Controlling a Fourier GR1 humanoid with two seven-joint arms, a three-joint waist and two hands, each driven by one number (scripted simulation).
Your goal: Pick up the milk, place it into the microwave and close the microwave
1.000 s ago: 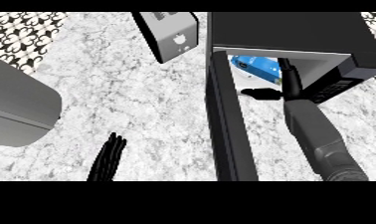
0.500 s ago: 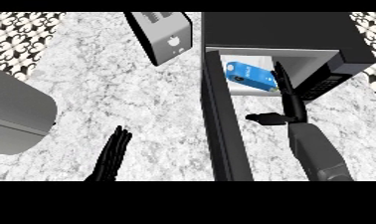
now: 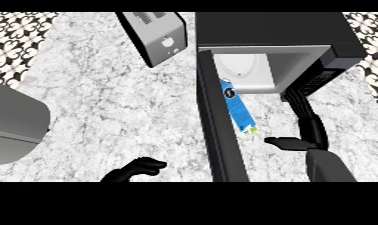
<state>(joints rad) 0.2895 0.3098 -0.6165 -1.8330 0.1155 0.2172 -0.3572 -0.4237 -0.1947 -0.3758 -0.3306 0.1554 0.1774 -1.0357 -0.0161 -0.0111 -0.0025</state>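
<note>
Milk (image 3: pixel 238 106), a blue carton, is lying tilted at the microwave (image 3: pixel 273 34) mouth, just beside the open door (image 3: pixel 215 134); whether it's sitting fully inside the cavity can't be told. Right hand (image 3: pixel 299 141) is hovering just beside it w/ fingers straight, thumb out, gripping nothing. Left hand (image 3: pixel 133 169) is showing low on the table (image 3: pixel 103 99), fingers curled, holding nothing. Step, judging: placing, at or near release. Next calls for nudging milk fully in if needed, pulling the hand clear, then swinging the door shut.

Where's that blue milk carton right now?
The milk carton lies at the microwave's open mouth, between its open door and the right hand.
</note>
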